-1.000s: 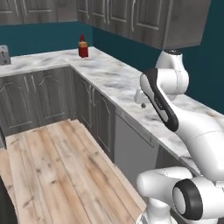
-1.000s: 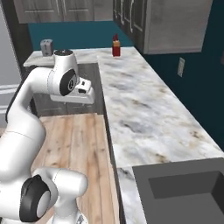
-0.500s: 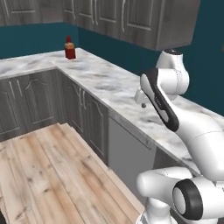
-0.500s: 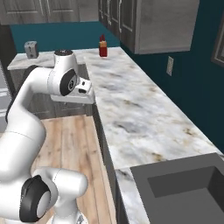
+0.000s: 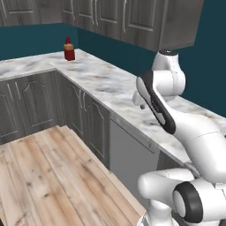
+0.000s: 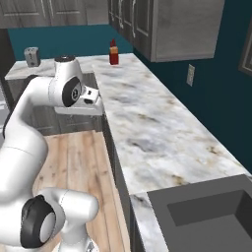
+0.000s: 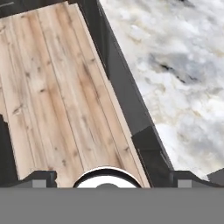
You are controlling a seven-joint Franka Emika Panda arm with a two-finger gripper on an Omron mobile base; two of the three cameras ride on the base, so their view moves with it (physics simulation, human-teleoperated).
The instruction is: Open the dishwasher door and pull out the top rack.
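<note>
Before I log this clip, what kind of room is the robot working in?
A rendered home kitchen, most likely: an L-shaped marble countertop over dark panelled cabinets, a light-grey dishwasher door under the counter, and a sink set into it.

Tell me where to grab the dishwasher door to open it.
Take the bar handle that runs along the top edge of the dishwasher door, just under the countertop lip. Come in from the floor side, with one finger above the bar and one below. The door is shut, flat and upright, so nothing else on it looks graspable.
</note>
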